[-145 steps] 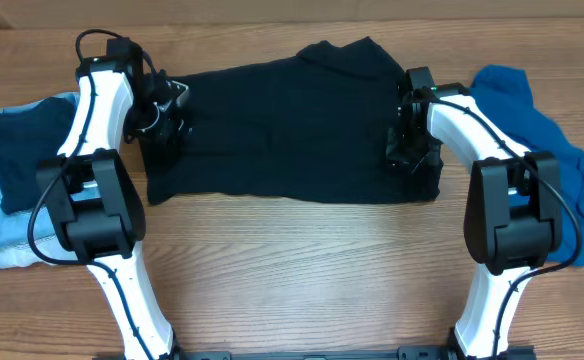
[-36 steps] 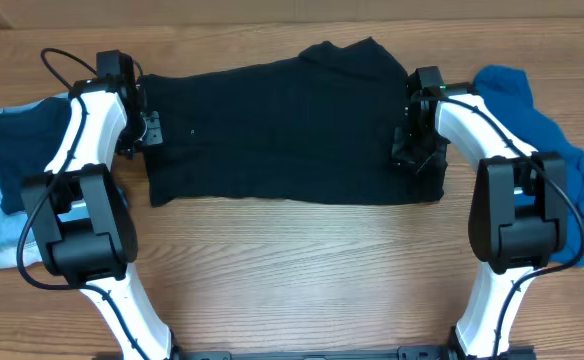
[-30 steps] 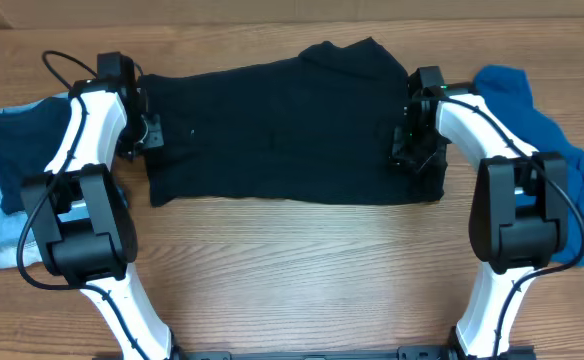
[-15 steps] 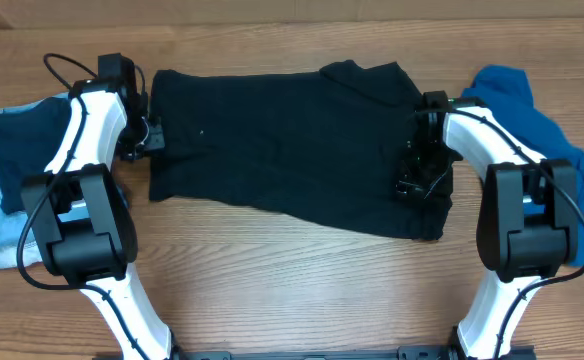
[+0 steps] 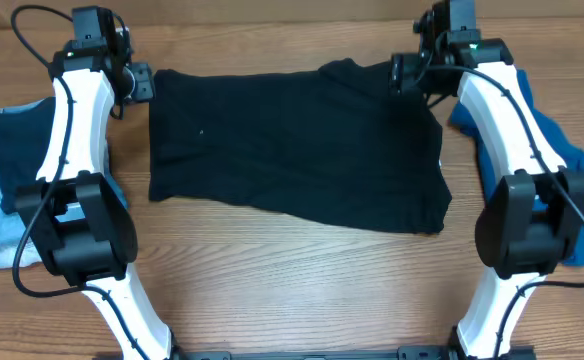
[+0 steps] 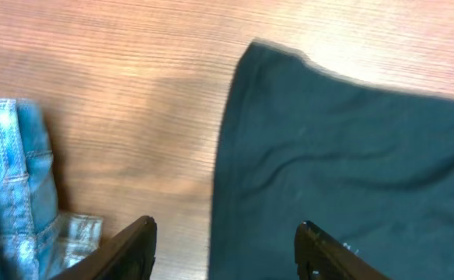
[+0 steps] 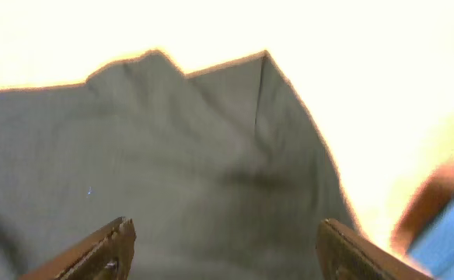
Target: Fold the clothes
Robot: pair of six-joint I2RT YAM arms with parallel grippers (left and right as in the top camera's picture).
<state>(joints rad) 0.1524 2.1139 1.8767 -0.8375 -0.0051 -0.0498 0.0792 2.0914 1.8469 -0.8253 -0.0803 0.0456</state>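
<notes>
The large black garment (image 5: pixel 292 145) lies spread flat in the middle of the table; it also shows in the left wrist view (image 6: pixel 351 171) and the right wrist view (image 7: pixel 172 171). My left gripper (image 5: pixel 137 82) is open and empty at its far left corner, above the cloth's left edge (image 6: pixel 225 241). My right gripper (image 5: pixel 407 72) is open and empty over the far right corner (image 7: pixel 223 237). A teal-blue garment (image 5: pixel 557 150) lies crumpled at the right, partly behind my right arm.
Light-blue denim jeans (image 5: pixel 2 225) with a dark navy cloth (image 5: pixel 17 150) on top lie at the left edge; the jeans show in the left wrist view (image 6: pixel 17 179). Bare wooden table (image 5: pixel 292 290) lies in front of the black garment.
Both grippers have let go of the black garment and moved up to its far corners. The garment's right side has been pulled nearer, so it lies flatter and wider.
</notes>
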